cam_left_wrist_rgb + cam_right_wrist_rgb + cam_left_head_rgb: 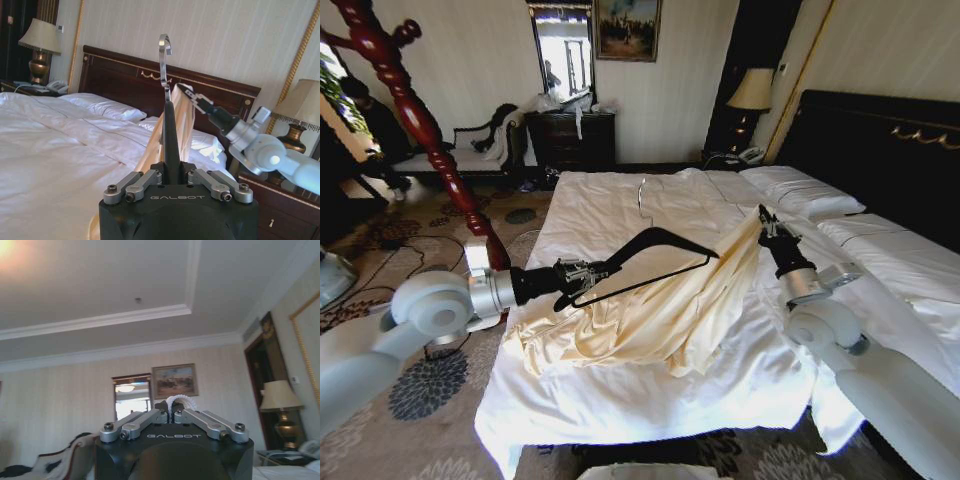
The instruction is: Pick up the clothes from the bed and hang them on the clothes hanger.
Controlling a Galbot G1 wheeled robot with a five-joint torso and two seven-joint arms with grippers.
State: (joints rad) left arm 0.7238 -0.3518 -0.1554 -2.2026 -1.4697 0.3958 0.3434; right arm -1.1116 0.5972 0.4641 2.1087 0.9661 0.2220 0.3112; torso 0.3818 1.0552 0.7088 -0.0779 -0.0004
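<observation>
You're in a hotel-style bedroom: wide bed point(650, 215) w/ white linen, black headboard point(880, 150) at 2 o'clock, lamp point(752, 92) at 1, framed painting point(627, 28) and dresser point(570, 140) at 12, patterned carpet point(425, 385).

"GALBOT" on left end effector point(172, 172), right end effector point(172, 412).

Wide bed point(620, 395) in white wrinkled sheets spanned centre frame, cream garment point(650, 320) heaped lower centre, white pillows point(805, 195) upper right.
</observation>
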